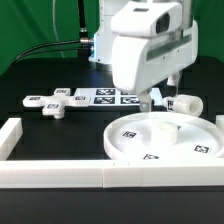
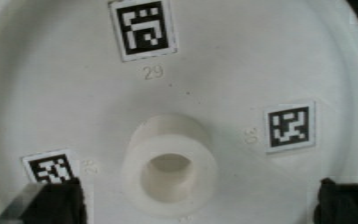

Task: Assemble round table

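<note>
The round table's large rimmed disc (image 1: 135, 143) lies flat near the front wall, toward the exterior view's right. My gripper (image 1: 157, 103) hangs just above its far side, over the centre hub (image 2: 172, 168). In the wrist view the disc (image 2: 220, 80) fills the picture with three tags on it. The dark fingertips (image 2: 51, 205) stand wide apart on either side of the hub, and my gripper (image 2: 197, 207) is open and holds nothing. The thick short cylinder (image 1: 186, 103) lies on its side behind the disc. The flat cross-shaped piece (image 1: 55, 104) rests at the exterior view's left.
The marker board (image 1: 105, 97) lies on the black table between the cross-shaped piece and the arm. Long white wall bars run along the front (image 1: 60, 178), with further sections at the exterior view's left (image 1: 10, 135) and right (image 1: 217, 125). A green backdrop stands behind.
</note>
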You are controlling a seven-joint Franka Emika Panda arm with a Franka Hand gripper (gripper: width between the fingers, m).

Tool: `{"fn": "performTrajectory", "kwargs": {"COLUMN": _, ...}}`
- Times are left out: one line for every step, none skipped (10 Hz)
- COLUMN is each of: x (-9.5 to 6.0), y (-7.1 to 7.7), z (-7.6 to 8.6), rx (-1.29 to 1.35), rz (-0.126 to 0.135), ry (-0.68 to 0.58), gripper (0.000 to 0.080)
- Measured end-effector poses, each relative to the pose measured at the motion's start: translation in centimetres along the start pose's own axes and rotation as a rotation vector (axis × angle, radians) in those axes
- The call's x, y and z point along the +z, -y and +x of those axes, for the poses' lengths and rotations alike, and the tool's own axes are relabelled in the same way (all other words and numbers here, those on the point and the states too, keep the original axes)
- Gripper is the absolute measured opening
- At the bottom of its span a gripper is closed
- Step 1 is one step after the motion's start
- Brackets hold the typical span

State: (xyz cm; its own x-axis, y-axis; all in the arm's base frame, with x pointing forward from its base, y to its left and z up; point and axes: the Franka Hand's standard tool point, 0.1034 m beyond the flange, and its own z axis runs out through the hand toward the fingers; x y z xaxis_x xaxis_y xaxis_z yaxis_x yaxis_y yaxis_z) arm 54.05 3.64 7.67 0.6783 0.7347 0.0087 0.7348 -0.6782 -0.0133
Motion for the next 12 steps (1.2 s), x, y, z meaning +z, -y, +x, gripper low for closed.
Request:
{"fn": "performTrajectory", "kwargs": {"x": -0.6, "y": 1.3, "z": -0.1, "rx": 0.058, "rz": -0.006, "ry": -0.002, "gripper": 0.0649}}
{"fn": "performTrajectory", "kwargs": {"x": -0.5, "y": 2.5, "z": 0.2, "rx": 0.113, "rz": -0.009, "ry": -0.006, "gripper": 0.0649}}
{"fn": "performTrajectory", "kwargs": {"x": 0.0, "y": 4.2, "z": 1.0, "rx": 0.144, "rz": -0.020, "ry": -0.026, "gripper": 0.0649}}
{"fn": "performTrajectory", "kwargs": {"x": 0.5, "y": 4.9, "z": 1.1, "rx": 0.134, "rz": -0.016, "ry": -0.026, "gripper": 0.0649}}
{"fn": "performTrajectory", "kwargs": {"x": 0.5, "y": 4.7, "z": 1.0, "rx": 0.144, "rz": -0.018, "ry": -0.027, "gripper": 0.0649}}
{"fn": "performTrajectory", "kwargs": {"x": 0.5, "y": 4.7, "z": 1.1, "rx": 0.157, "rz": -0.017, "ry": -0.028, "gripper": 0.0649}}
{"fn": "performTrajectory", "kwargs": {"x": 0.5, "y": 4.6, "z": 0.9, "rx": 0.183, "rz": -0.014, "ry": -0.028, "gripper": 0.0649}}
{"fn": "performTrajectory", "kwargs": {"x": 0.6, "y": 4.6, "z": 0.7, "rx": 0.324, "rz": -0.007, "ry": -0.031, "gripper": 0.0649}}
{"fn": "performTrajectory", "kwargs": {"x": 0.4, "y": 5.5, "z": 0.8, "rx": 0.468, "rz": -0.005, "ry": -0.029, "gripper": 0.0649}}
{"fn": "performTrajectory", "kwargs": {"x": 0.7, "y": 6.6, "z": 0.9, "rx": 0.601, "rz": 0.004, "ry": -0.024, "gripper": 0.0649}}
{"fn": "performTrajectory", "kwargs": {"x": 1.0, "y": 7.6, "z": 1.0, "rx": 0.729, "rz": 0.017, "ry": -0.016, "gripper": 0.0649}}
{"fn": "performTrajectory", "kwargs": {"x": 1.2, "y": 8.2, "z": 1.3, "rx": 0.769, "rz": 0.020, "ry": -0.012, "gripper": 0.0649}}
